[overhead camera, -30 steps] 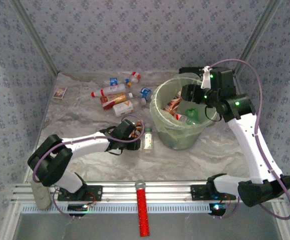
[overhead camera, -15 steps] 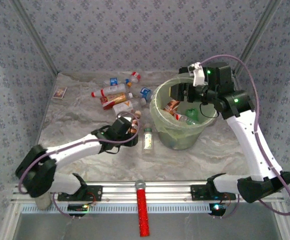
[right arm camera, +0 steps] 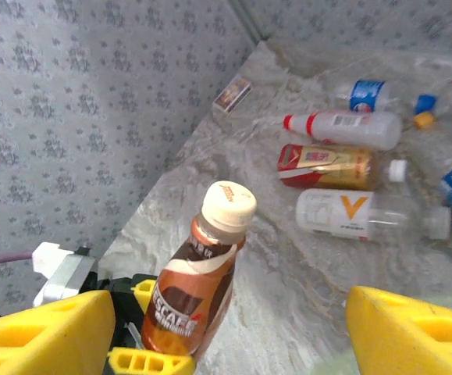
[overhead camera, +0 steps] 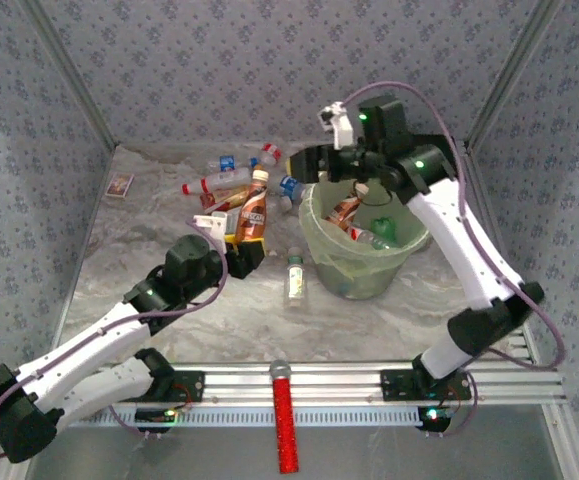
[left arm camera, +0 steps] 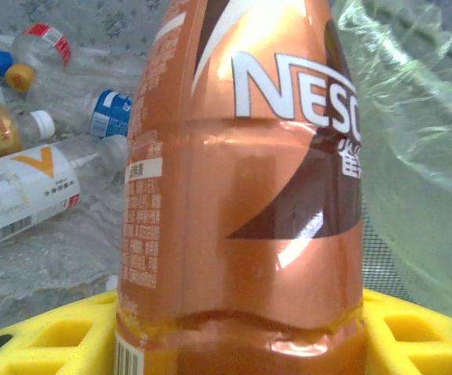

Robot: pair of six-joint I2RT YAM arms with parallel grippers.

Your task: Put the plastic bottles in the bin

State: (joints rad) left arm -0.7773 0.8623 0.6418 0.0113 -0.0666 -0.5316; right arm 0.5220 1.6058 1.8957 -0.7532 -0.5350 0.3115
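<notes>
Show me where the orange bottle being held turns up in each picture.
Top view: the orange bottle, left of the bin.
Left wrist: close up, across the middle.
Right wrist: low, left of centre.
Shared landmark: the yellow left tool gripping its base.

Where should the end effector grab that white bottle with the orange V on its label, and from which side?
Its labelled middle, from straight above. The white bottle lies flat on its side, so closing across the round body should hold. Mind the red-and-gold bottle lying parallel close beside it.
</notes>
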